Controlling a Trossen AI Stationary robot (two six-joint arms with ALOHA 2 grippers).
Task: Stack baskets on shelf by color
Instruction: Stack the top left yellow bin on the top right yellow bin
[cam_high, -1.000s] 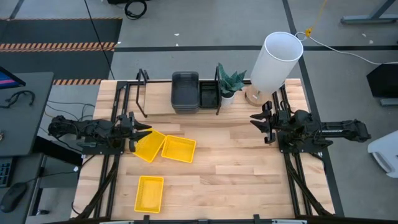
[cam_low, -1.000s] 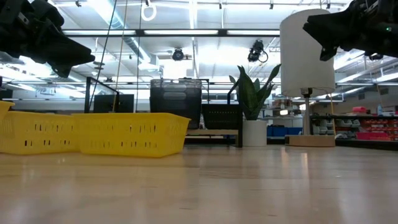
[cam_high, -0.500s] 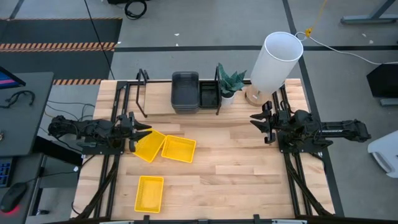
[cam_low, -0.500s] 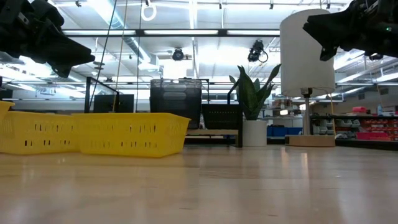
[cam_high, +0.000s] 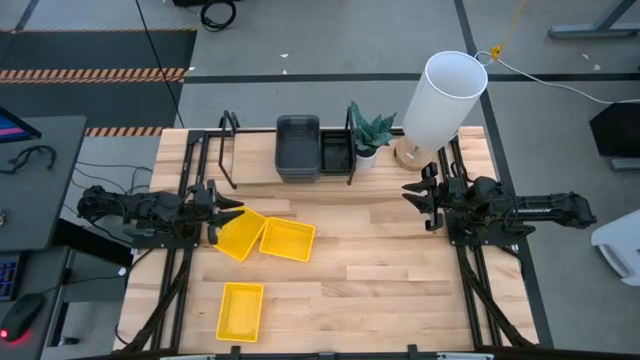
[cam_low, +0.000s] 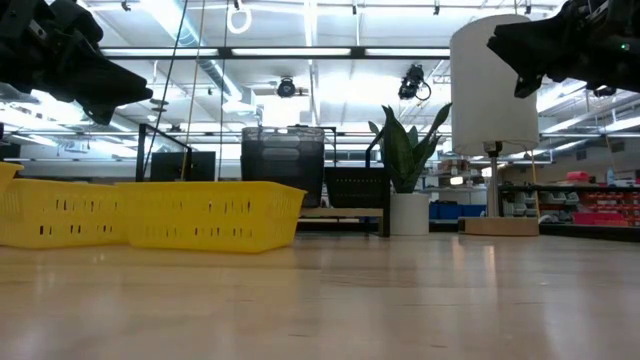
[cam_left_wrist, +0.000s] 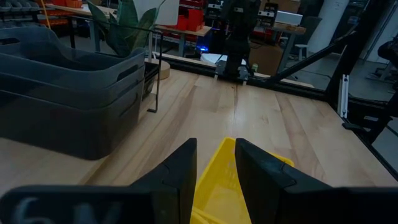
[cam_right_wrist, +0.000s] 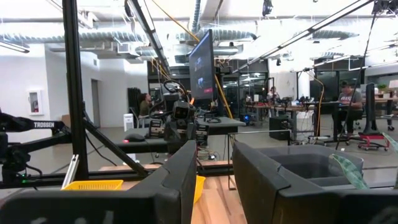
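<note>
Three yellow baskets lie flat on the table: two side by side left of centre, and one near the front edge. Dark grey baskets are stacked on the shelf at the far side, with black mesh baskets next to them. My left gripper hovers above the leftmost yellow basket, its fingers a narrow gap apart and empty. My right gripper hovers at the right, also narrowly open and empty.
A white cylinder on a wooden base and a potted plant stand at the far right, beside the shelf's right end. The shelf's left half is bare plank. Open tabletop lies between the arms and toward the front right.
</note>
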